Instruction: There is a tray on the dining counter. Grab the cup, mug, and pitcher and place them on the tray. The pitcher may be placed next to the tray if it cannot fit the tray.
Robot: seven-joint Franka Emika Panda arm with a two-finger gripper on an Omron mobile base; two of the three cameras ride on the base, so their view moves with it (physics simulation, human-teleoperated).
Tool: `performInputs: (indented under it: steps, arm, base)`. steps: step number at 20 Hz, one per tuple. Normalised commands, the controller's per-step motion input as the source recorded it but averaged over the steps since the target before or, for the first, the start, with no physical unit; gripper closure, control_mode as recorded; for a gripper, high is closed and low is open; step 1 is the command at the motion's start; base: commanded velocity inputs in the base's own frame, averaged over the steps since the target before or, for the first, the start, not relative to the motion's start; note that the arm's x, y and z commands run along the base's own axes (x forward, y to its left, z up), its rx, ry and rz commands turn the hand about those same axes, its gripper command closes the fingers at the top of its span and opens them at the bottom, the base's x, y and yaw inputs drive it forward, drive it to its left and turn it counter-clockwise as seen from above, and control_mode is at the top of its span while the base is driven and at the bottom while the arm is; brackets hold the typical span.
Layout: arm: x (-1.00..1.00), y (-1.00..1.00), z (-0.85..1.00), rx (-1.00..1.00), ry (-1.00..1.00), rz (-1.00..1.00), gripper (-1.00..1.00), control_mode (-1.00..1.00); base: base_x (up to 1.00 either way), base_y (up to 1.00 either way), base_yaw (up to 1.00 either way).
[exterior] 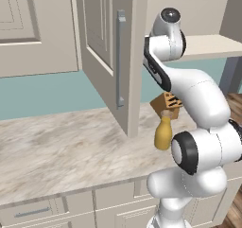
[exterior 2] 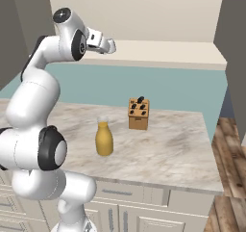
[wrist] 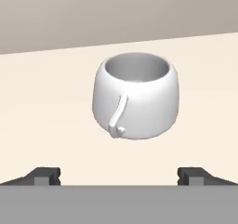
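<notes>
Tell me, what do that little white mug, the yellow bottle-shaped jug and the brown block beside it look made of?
The mug looks like matte glazed ceramic: smooth, pale grey-white, thick-rimmed, no sharp reflections. The pitcher seems clear glass or clear plastic: a see-through rim with yellow liquid below; the look leaves it open. The knife block looks like wood: warm brown, with dark slots and handles on its slanted face.

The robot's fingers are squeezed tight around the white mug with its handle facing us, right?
Not quite. In the hand view the gripper is open, its fingertips wide apart and short of the mug, touching nothing. The mug is white, and its handle does face the camera.
</notes>
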Motion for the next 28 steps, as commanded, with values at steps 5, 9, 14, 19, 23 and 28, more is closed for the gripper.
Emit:
performInputs:
  steps: [5,9,14,19,23,28]
  arm:
    - [0.20,0.04,0.00,0.00,0.00,-0.02,-1.00,-1.00]
    - [0.25,0.00,0.00,0.00,0.00,-0.01,-1.00,-1.00]
    - [0.24,0.00,0.00,0.00,0.00,0.00,-1.00,-1.00]
    - [0.17,0.00,0.00,0.00,0.00,0.00,-1.00,-1.00]
    - [0.12,0.00,0.00,0.00,0.00,0.00,-1.00,-1.00]
    - [0.05,0.00,0.00,0.00,0.00,0.00,-1.00,-1.00]
  base:
    - [0.00,0.00,0.00]
    - [0.00,0.00,0.00]
    - [0.00,0.00,0.00]
    - [0.00,0.00,0.00]
    - [0.00,0.00,0.00]
    - [0.00,0.00,0.00]
